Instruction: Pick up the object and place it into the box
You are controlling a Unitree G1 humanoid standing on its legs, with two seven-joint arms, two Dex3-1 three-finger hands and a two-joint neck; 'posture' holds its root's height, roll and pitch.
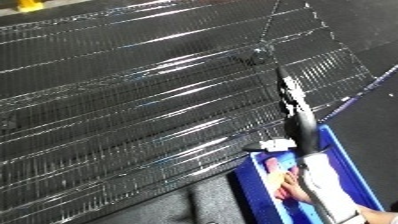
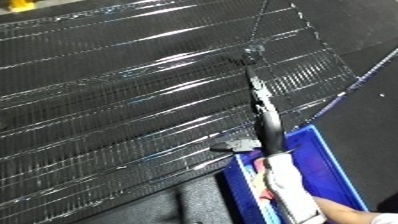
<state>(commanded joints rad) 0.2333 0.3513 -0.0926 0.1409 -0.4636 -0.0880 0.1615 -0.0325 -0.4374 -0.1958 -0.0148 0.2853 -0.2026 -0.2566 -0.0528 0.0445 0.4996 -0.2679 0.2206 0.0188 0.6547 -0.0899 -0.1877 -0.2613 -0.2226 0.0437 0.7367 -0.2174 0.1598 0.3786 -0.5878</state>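
A small dark, roundish object point(image 1: 259, 55) lies on the shiny black ribbed surface point(image 1: 133, 100), towards the far right. My right hand point(image 1: 298, 110) reaches up from the lower right, seen edge-on, with its fingers straight. The fingertips point(image 1: 283, 77) stop a little short of the object and do not touch it. Under my right forearm point(image 1: 324, 190), at the lower right, stands the blue bin point(image 1: 351, 165). It holds a pink and yellow item point(image 1: 282, 181). My left hand does not show.
My right thumb sticks out at the bin's far left corner. A thin purple cord point(image 1: 364, 92) runs diagonally past the surface's right edge. Dark floor lies beyond that edge and in front of the bin.
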